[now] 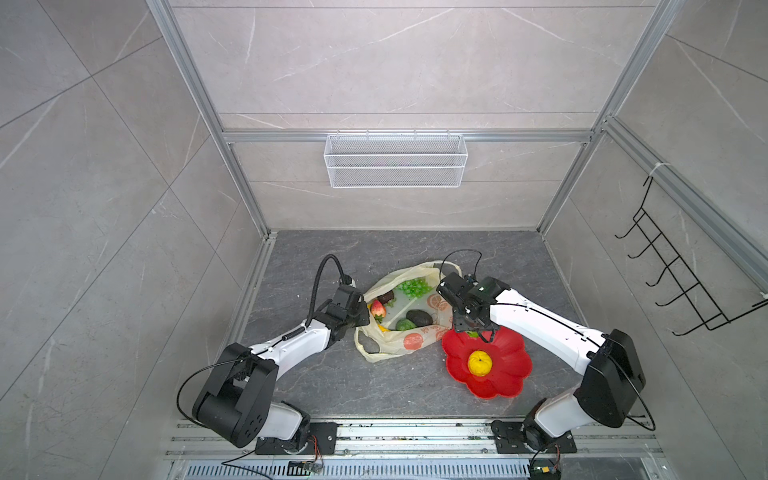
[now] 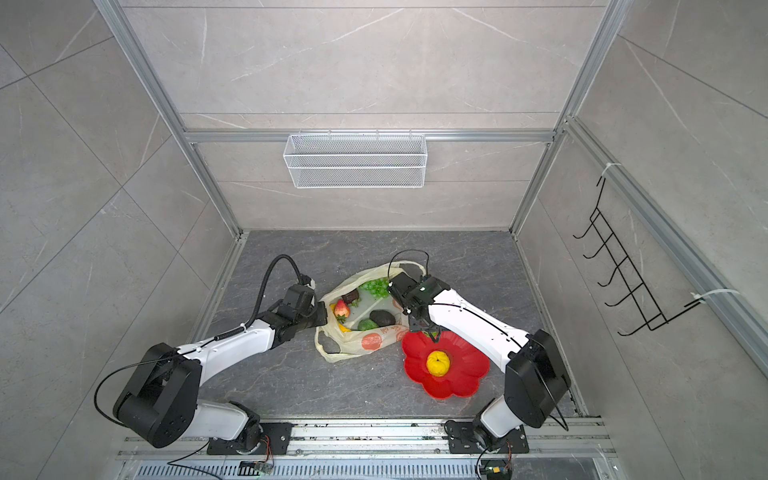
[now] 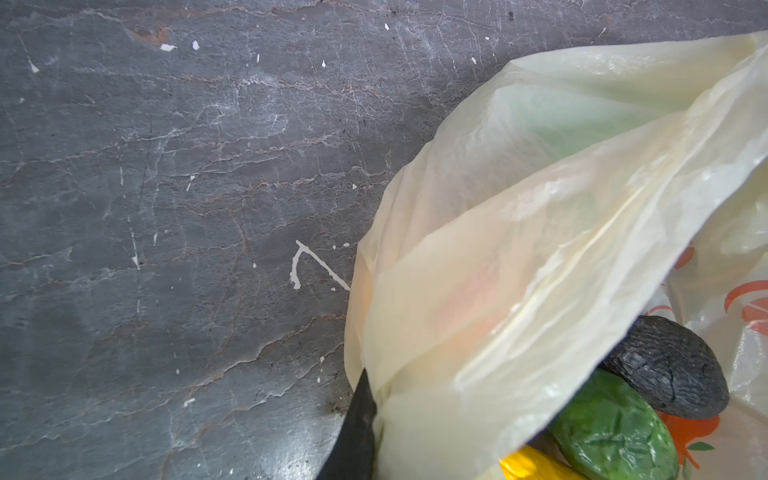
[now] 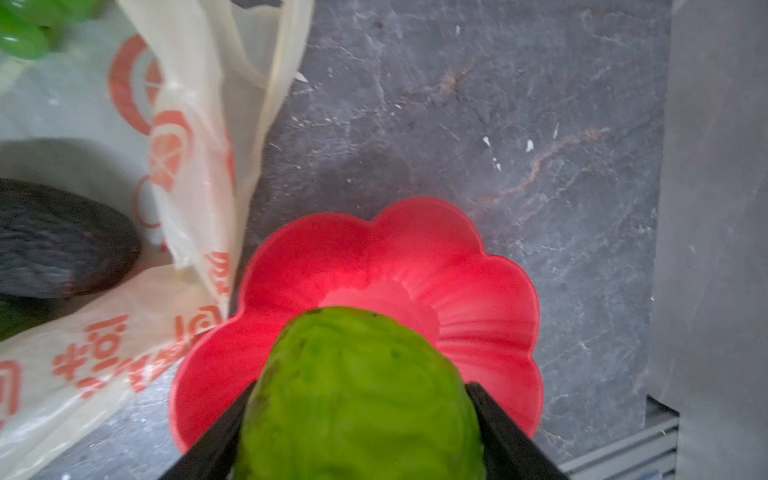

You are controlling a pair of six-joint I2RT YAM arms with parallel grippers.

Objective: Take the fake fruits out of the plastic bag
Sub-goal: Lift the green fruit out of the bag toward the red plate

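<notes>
One crinkly pale-yellow plastic bag (image 1: 399, 347), rim pinched in the clenched left end effector (image 1: 365, 311), holds six glossy fake fruits (image 1: 417, 318); the right end effector (image 4: 361, 436) grasps one bumpy green fruit (image 4: 353, 374) over one red flower-shaped plate (image 1: 513, 374) at the bag's four o'clock.

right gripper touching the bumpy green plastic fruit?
Touching. Right wrist view: the right gripper has both black fingers pressed against the bumpy green plastic fruit, no gap.

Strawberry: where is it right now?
In a top view the strawberry lies inside the plastic bag, near its left edge, beside a dark fruit.
</notes>
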